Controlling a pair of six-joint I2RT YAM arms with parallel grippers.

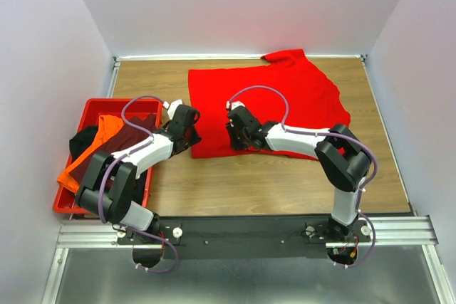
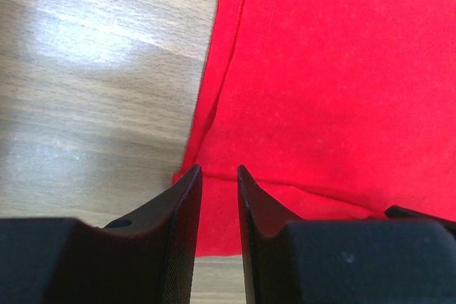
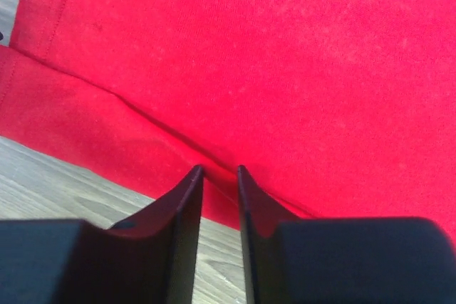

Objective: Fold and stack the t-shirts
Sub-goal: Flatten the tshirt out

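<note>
The bright red t-shirt point(image 1: 271, 97) lies spread flat on the wooden table, one sleeve bunched at the far edge. My left gripper point(image 1: 194, 127) is low over its near left corner; in the left wrist view the jaws point(image 2: 219, 169) stand a narrow gap apart, with the shirt point(image 2: 342, 69) hem and bare wood showing between them. My right gripper point(image 1: 231, 135) is at the near hem, further right. Its jaws point(image 3: 219, 169) are also slightly apart, straddling a raised crease of the red cloth point(image 3: 285, 55). The orange point(image 1: 89, 154), dark maroon point(image 1: 132, 137) and black point(image 1: 82, 140) t-shirts lie heaped in the crate.
A rigid red plastic crate point(image 1: 92, 108) sits at the table's left edge, just left of my left arm. Bare wood point(image 1: 285, 176) runs along the near side of the table in front of the shirt. White walls close in the far, left and right sides.
</note>
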